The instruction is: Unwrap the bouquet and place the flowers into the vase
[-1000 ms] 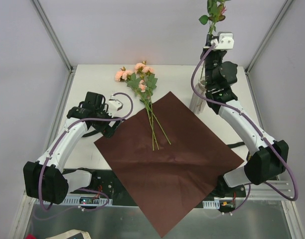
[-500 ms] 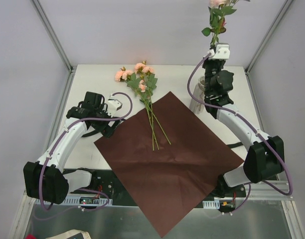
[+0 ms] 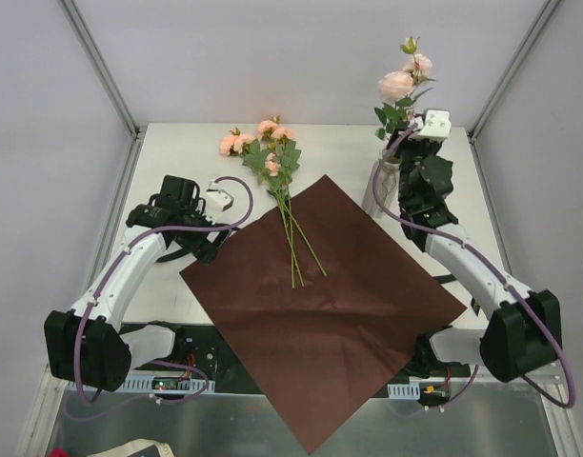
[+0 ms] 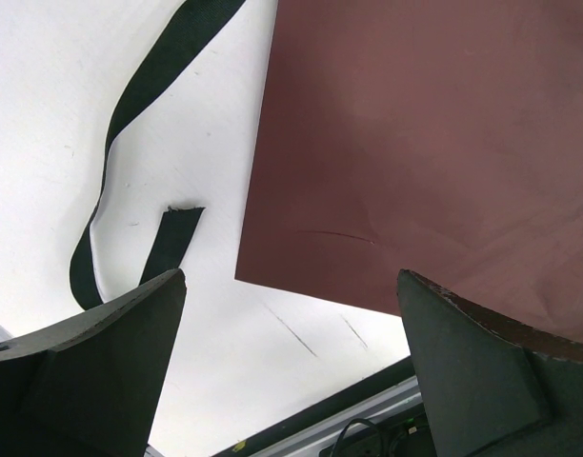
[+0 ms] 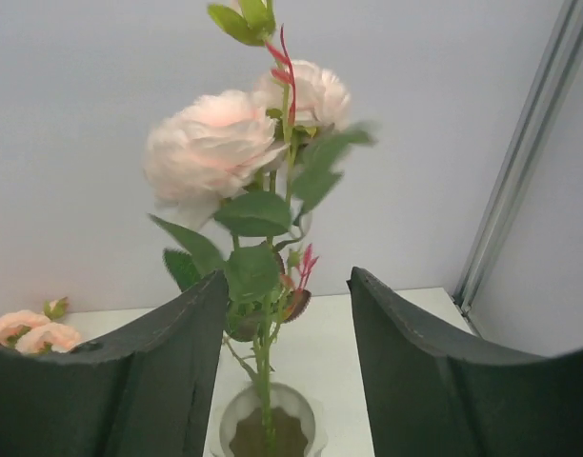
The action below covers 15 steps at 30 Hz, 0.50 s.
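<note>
The dark red paper (image 3: 330,305) lies flat and unwrapped on the table. Several flowers (image 3: 277,167) lie across its far corner, pink blooms toward the back wall. One flower (image 3: 397,86) stands upright in the pale vase (image 3: 375,195), its stem (image 5: 268,381) going down into the round mouth (image 5: 225,424). My right gripper (image 5: 287,276) is open just above the vase, a finger on each side of the stem and its leaves. My left gripper (image 4: 291,286) hangs open and empty over the paper's left corner (image 4: 253,271), beside a loose black ribbon (image 4: 130,105).
Frame posts and grey walls close in the table on the left, right and back. A black ribbon piece (image 3: 451,278) lies by the paper's right edge. The metal rail with cables (image 4: 368,419) runs along the near edge.
My right gripper has opened and let go of the flower. The flower has dropped lower and now stands in the vase. The left arm has not moved.
</note>
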Motion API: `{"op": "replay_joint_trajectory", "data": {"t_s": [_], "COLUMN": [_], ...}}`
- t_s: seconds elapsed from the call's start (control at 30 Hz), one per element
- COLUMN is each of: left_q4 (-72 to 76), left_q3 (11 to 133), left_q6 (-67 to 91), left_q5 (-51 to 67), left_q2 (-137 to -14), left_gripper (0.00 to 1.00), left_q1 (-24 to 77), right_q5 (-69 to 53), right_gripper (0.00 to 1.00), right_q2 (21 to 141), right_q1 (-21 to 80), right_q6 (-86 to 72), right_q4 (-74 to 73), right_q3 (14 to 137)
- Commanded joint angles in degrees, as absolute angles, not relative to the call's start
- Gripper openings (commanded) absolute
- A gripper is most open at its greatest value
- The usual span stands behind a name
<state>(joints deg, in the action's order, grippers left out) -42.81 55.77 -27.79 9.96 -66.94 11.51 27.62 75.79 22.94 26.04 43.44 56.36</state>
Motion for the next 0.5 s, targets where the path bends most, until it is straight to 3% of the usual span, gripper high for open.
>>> {"op": "replay_joint_trajectory", "data": {"t_s": [0.0, 0.23, 0.47], "left_q4": [-44.03, -43.59, -43.51], "left_q3": [55.9, 55.55, 55.46], "left_q6": [-28.21, -27.51, -27.33], "left_q5": [10.28, 11.07, 10.99], "left_q2": [-65.13, -65.21, -65.48], "left_gripper": [0.93, 0.92, 0.92], "left_q1": [10.55, 10.28, 10.37], "right_q5": [28.13, 23.3, 8.82], "right_gripper": [0.57, 0.58, 0.59], "right_q2": [67.25, 63.54, 76.86], "right_q1": [23.9, 31.28, 37.62], "right_q6": [20.4, 17.93, 15.74], "right_q4": [40.46, 29.02, 14.43], "right_q3": [55.28, 56.77, 65.11]}}
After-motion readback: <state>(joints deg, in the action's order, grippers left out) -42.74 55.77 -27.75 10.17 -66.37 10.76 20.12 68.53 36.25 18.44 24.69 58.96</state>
